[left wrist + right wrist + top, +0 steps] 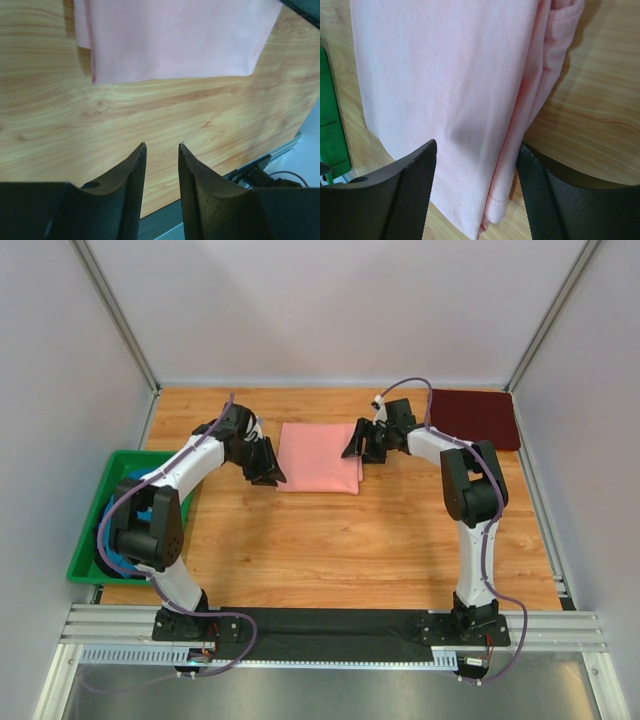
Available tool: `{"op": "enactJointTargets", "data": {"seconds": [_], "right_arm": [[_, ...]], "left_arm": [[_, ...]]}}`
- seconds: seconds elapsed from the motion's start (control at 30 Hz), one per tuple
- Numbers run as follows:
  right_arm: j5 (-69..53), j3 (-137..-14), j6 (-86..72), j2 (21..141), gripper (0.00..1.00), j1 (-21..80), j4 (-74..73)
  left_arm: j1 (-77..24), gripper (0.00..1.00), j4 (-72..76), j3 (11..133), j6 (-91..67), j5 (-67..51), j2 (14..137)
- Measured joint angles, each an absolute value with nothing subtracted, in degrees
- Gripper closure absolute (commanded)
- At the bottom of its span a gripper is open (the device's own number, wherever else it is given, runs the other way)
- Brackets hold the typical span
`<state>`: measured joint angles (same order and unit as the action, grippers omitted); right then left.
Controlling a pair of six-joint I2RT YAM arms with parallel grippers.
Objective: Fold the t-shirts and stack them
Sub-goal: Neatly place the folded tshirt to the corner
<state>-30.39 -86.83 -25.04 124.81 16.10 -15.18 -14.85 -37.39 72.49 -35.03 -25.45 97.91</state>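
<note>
The pink tee (320,457) lies folded into a neat, flat block in the middle of the bench (330,540). The maroon tee (475,418) lies folded too, in the far right corner, well apart from the pink one. A blue tee (148,508) sits in the green bin (85,550) on the left, mostly hidden under the left arm.

The left fingers (268,475) are just beside the pink tee's left edge. They are open only a little and hold nothing; the left wrist view shows bare wood under them. The right fingers (355,445) are at the tee's right edge. They are open wide, with the folded edge between them, but they are not pinching it.

The tee looks soft, light and floppy. It will probably sag and come undone if it is lifted by one spot. The layers may also slide over each other — cotton does that.

The best places to take hold seem to be the two side edges, one for each arm. Each pinch should go low, close to the bench, to catch all the layers and not just the top one. If both sides rise together, the fold should keep its shape — then it could be laid on the maroon tee.
</note>
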Motion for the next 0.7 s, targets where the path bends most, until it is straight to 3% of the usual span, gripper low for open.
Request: {"op": "enactJointTargets", "data": {"seconds": [0.17,0.27,0.47,0.53,0.7], "right_arm": [[-30.35,-85.73,-27.14,124.73,0.39,16.08,-12.49],[-30.06,-85.19,-28.21,125.01,0.49,16.08,-10.68],[-29.02,-85.23,-28.58,126.19,0.89,16.05,-9.39],[-28.84,-85.32,-27.51,126.17,0.97,16.1,-10.0],[-27.38,-91.61,-22.85,126.32,1.0,15.88,-20.82]], "left_arm": [[-14.83,0.61,-39.92,72.49,-34.17,-22.85,97.19],[-14.83,0.62,-40.95,72.47,-34.13,-21.61,95.48],[-14.85,0.62,-42.0,71.81,-34.3,-18.87,91.11],[-14.83,0.62,-42.0,71.64,-34.52,-18.44,90.11],[-14.85,0.62,-40.93,70.35,-34.96,-17.74,89.41]]}}
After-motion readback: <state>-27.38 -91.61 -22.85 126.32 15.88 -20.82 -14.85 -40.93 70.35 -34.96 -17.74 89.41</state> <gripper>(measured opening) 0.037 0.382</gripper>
